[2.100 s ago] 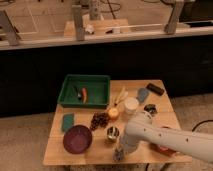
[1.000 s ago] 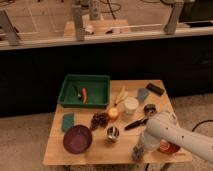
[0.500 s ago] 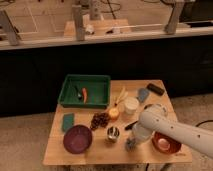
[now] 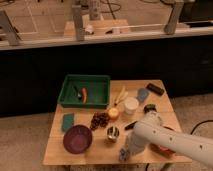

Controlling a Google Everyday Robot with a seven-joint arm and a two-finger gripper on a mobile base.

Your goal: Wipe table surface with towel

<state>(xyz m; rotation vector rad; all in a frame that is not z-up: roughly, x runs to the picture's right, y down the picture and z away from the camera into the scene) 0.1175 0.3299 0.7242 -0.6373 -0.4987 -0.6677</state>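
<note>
1. The desk (image 4: 85,156) is the wooden square that carries everything; I place the rest relative to the small metal cup (image 4: 113,133) near its front middle.
2. My arm (image 4: 170,142) comes in from the right of the cup, a thick white limb lying over the front right part of the desk and hiding an orange-red dish (image 4: 161,149) beneath it.
3. The green bin (image 4: 85,91) sits behind and left of the cup, with a small orange item inside.
4. The purple bowl (image 4: 77,138) is just left of the cup.
5. The white cup (image 4: 131,105) stands behind and right of it.
6. A green sponge (image 4: 68,121) lies left of the cup, beyond the bowl; I see nothing clearly a towel, so this may be the wiping cloth, though I cannot be sure.
7. My gripper (image 4: 125,154) is low at the front edge, right and forward of the cup; whether it is clenched or released I cannot tell.
8. Risk: sweeping my arm left could knock the cup or the purple bowl off the desk, since both stand close to my gripper.
</note>
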